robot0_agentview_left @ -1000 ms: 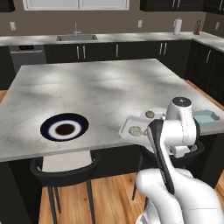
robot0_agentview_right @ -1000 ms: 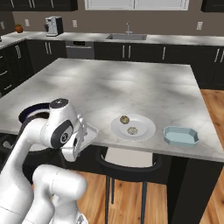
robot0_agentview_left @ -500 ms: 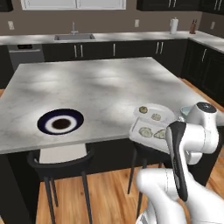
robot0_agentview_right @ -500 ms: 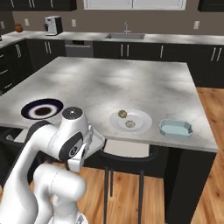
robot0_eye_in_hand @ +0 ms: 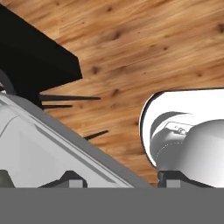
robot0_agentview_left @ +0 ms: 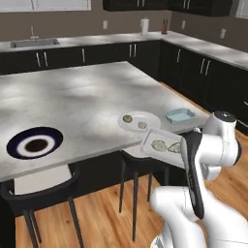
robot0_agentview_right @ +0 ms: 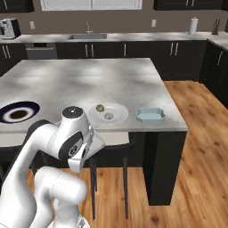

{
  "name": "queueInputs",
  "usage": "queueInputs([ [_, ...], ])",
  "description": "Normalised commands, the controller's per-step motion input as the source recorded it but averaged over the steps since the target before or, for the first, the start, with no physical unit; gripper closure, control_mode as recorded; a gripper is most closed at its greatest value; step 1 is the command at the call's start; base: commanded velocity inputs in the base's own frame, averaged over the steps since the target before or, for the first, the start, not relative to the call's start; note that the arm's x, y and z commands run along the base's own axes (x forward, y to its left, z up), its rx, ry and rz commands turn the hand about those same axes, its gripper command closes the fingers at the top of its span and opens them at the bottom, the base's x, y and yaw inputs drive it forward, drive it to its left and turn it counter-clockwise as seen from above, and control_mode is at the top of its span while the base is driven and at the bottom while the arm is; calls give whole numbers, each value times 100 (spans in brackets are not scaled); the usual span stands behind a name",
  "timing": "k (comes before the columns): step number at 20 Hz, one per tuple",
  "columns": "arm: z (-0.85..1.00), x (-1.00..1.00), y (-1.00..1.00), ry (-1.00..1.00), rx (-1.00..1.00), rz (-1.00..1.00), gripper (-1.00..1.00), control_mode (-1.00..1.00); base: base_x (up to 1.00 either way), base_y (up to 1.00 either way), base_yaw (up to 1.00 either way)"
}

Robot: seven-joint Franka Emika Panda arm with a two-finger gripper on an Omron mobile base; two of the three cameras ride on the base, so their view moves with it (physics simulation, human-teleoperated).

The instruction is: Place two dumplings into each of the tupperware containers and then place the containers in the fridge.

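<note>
My gripper (robot0_eye_in_hand: 123,178) has its jaws part-way closed and clamped on one wall of the white container (robot0_agentview_left: 162,144). In the hand view the tub's translucent side runs between the two dark tips, with the wood floor (robot0_eye_in_hand: 131,52) far below.

That is what worries me. The tub hangs in the air just off the near edge of the island counter (robot0_agentview_left: 87,97) with nothing under it. It is pinched by a thin rim, so it could pivot in the jaws if I swing or drive hard. The two dumplings (robot0_agentview_left: 158,145) inside lie loose on its floor. In the right base view the tub looks tipped slightly down and away from the hand, though I cannot be sure. A sharper tilt would roll them out onto the floor. The tub also sits close to the counter's edge, so a careless sweep could knock it against the slab.

The arm is folded tight. The elbow is high, the forearm is doubled back toward the base, and the hand is tucked low beside the counter's near edge and looks down.

On the counter, near that edge, the pale plate (robot0_agentview_left: 139,121) carries two more dumplings. The blue container (robot0_agentview_left: 180,115) sits just beside it, toward the counter's right corner, and looks unfilled. The dark-blue plate (robot0_agentview_left: 34,144) lies well apart at the counter's left.
</note>
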Motion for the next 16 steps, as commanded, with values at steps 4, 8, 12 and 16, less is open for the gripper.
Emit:
queueInputs([
  [4, 0, 0, 0, 0, 0, 0, 100, 100, -38, -19, -49],
  [8, 0, 0, 0, 0, 0, 0, 100, 100, -32, -23, -55],
  [12, 0, 0, 0, 0, 0, 0, 100, 100, -19, -28, -54],
  [16, 0, 0, 0, 0, 0, 0, 100, 100, -13, -40, -49],
])
